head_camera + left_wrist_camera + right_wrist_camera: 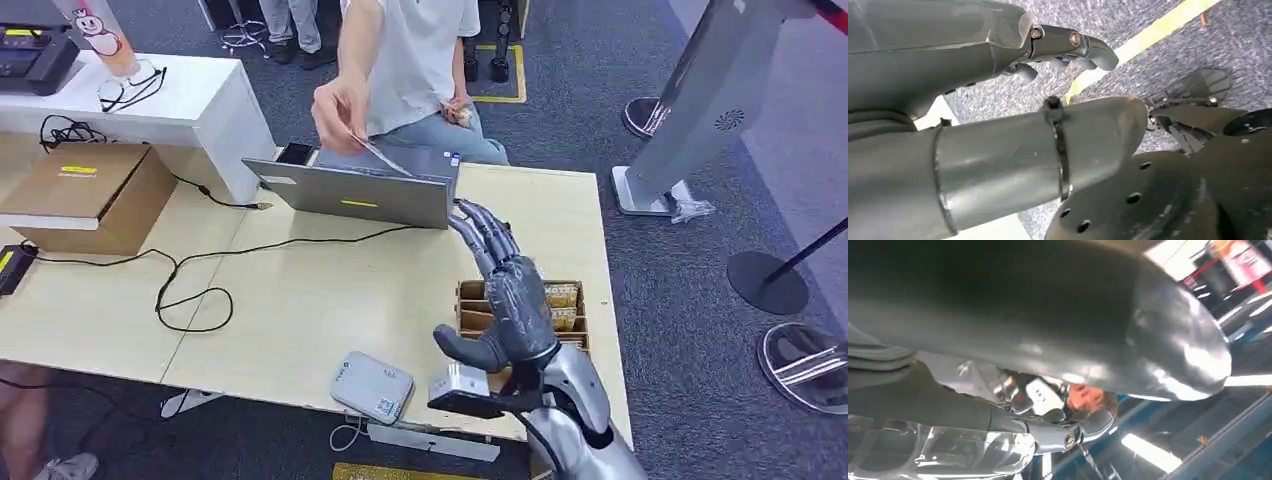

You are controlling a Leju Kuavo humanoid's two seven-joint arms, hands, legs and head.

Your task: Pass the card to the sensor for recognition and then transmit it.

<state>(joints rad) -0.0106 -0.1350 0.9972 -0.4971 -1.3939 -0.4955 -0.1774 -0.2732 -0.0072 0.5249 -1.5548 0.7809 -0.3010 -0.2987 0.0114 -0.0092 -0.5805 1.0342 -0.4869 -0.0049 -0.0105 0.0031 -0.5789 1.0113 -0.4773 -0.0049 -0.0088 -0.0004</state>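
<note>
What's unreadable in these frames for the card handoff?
- Card, head view: thin and small in the person's hand; its face cannot be read.
- Laptop screen, head view: faces away, hidden by its lid.
- Sensor label, head view: too small to read.
- Box of cards, head view: partly hidden by the right hand.
- Left hand, left wrist view: fingers partly hidden behind the cover; open or shut unclear.

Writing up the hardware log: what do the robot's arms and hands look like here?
Right hand: dark grey, glossy segmented fingers, thick grey thumb, on a silver arm with a small grey box and black bracket at the wrist. Left hand: smooth grey shells, screws showing at the finger hinges, a black cable tie round the thumb cover.
</note>
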